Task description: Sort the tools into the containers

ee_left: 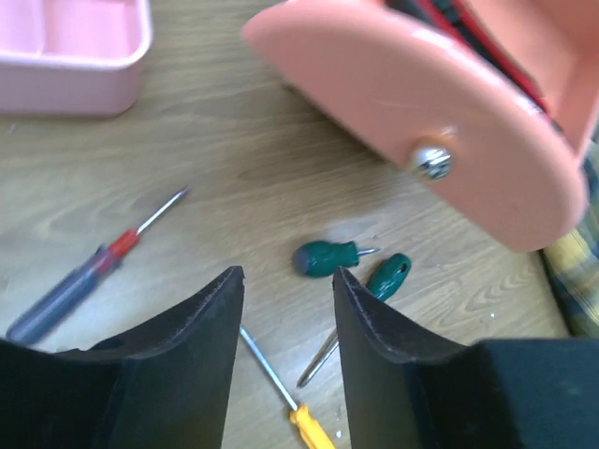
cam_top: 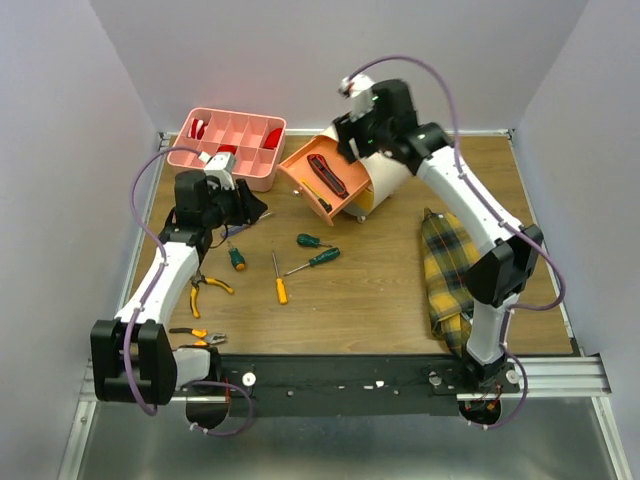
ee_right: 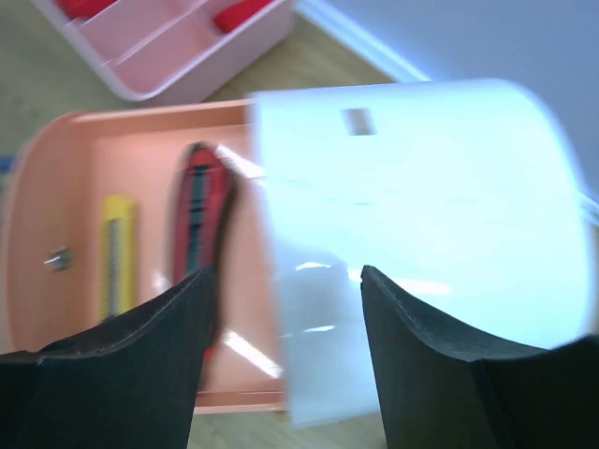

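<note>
The pink tray point(cam_top: 240, 132) is sitting at the far left corner of the table point(cam_top: 380, 310), with red items point(cam_top: 272, 135) lying in some of its compartments. The cream drawer unit point(cam_top: 385, 180) is lying tilted near the middle of the far edge, just beside the tray. Its orange drawer point(cam_top: 303, 170) is standing pulled out and is holding a red-and-black tool point(cam_top: 328, 172) and a yellow item point(ee_right: 117, 253). A small mark point(ee_right: 356, 120) on the cream housing is too blurred to read.

The right gripper point(ee_right: 285, 273) is hovering over the junction of drawer and housing; its jaws are standing apart and holding nothing. The left gripper point(ee_left: 288, 276) is hanging over the table in front of the tray, its jaws likewise apart and empty.

Green-handled screwdrivers point(cam_top: 322, 257), a yellow-handled screwdriver point(cam_top: 281, 288) and yellow-handled pliers point(cam_top: 205, 290) are lying loose on the left half of the table. A plaid cloth point(cam_top: 448, 270) is lying near the right edge.
</note>
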{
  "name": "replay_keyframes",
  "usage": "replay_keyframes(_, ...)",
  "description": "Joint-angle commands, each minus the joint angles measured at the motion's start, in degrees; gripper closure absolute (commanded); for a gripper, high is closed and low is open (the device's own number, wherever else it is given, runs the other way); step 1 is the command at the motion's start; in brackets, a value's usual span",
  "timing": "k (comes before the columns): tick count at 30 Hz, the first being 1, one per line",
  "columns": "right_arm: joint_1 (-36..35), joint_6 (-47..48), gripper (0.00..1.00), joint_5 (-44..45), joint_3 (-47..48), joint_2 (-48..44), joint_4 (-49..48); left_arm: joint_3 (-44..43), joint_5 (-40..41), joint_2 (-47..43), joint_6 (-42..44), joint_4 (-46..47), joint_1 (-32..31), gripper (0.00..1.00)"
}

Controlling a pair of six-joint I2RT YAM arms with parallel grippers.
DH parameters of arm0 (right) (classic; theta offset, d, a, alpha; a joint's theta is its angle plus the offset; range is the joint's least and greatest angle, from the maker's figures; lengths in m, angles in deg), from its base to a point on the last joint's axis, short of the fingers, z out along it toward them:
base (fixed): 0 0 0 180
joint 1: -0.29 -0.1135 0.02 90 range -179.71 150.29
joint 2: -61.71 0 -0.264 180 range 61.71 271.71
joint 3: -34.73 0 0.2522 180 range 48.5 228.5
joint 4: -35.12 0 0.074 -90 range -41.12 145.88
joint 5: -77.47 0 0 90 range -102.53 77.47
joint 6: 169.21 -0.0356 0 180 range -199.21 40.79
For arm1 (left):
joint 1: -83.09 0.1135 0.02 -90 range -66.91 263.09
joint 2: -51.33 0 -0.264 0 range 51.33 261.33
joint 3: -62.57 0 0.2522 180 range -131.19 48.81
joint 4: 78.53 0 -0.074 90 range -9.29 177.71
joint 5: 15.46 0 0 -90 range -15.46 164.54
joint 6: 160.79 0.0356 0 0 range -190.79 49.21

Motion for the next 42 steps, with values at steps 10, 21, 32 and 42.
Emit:
replay_keyframes(10,20.4,-2.6,0.99,-3.2,13.3,10.2,-8.5,-8.5,-14.2,8.9,11.8,8.1,-4.1,1.0)
replay_keyframes(21,25.4,0.1,0.98,-18.5,9.3,16.7,-10.0,-20.3,-13.9,16.4,16.4,0.0,-8.8,1.0)
replay_keyframes(32,25.8,-1.6,0.96,-28.9,8.9,19.0,-8.5,-27.8,-13.7,23.2,16.7,-1.2,-15.2,1.0)
replay_keyframes(42,25.8,-2.8,0.99,-31.0,5.5,18.9,-7.4,-30.1,-8.9,29.1,15.1,3.4,-18.8,0.98)
